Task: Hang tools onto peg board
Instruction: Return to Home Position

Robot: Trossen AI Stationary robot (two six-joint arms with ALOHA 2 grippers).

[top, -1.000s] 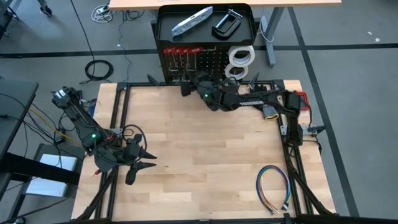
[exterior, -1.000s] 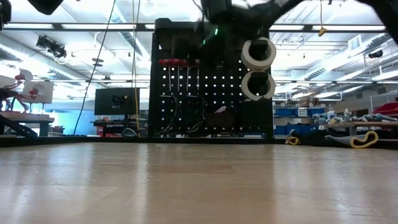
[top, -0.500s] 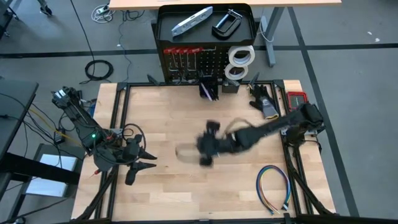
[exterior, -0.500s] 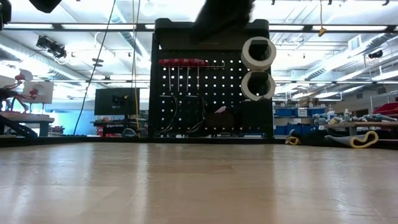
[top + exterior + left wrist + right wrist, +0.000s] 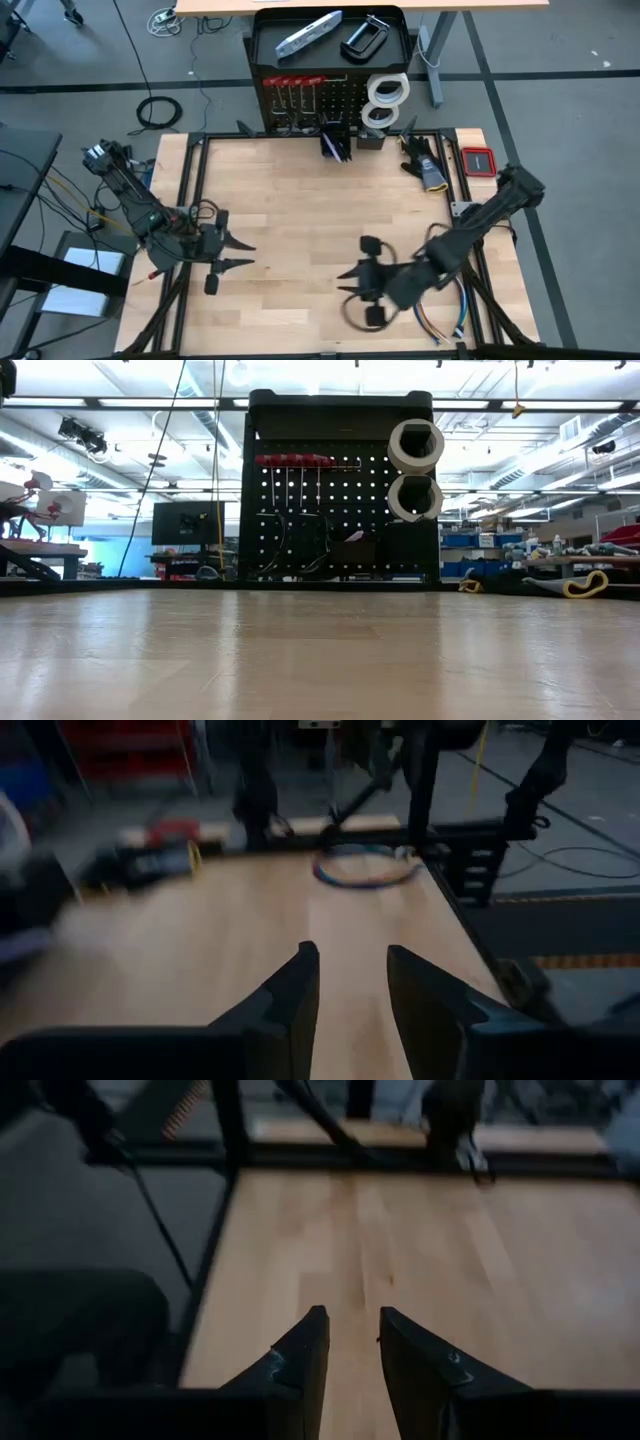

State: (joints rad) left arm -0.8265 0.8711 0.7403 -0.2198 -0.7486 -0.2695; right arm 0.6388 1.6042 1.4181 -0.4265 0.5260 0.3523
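High view: at the far edge of the table (image 5: pixel 300 200) stands the peg board (image 5: pixel 330 100), with white tape rolls (image 5: pixel 385 95) and red-handled tools (image 5: pixel 290 82) hanging on it, well apart from both grippers. The right gripper (image 5: pixel 342 283) hovers near the front, fingers parted and seemingly empty. The left gripper (image 5: pixel 250 255) is likewise parted at the left side.

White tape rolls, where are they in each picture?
High view: white tape rolls on the peg board's right side, top centre.
Low view: white tape rolls upper right.
Left wrist view: not in it.
Right wrist view: not in it.
Shared landmark: red-handled tools to their left.
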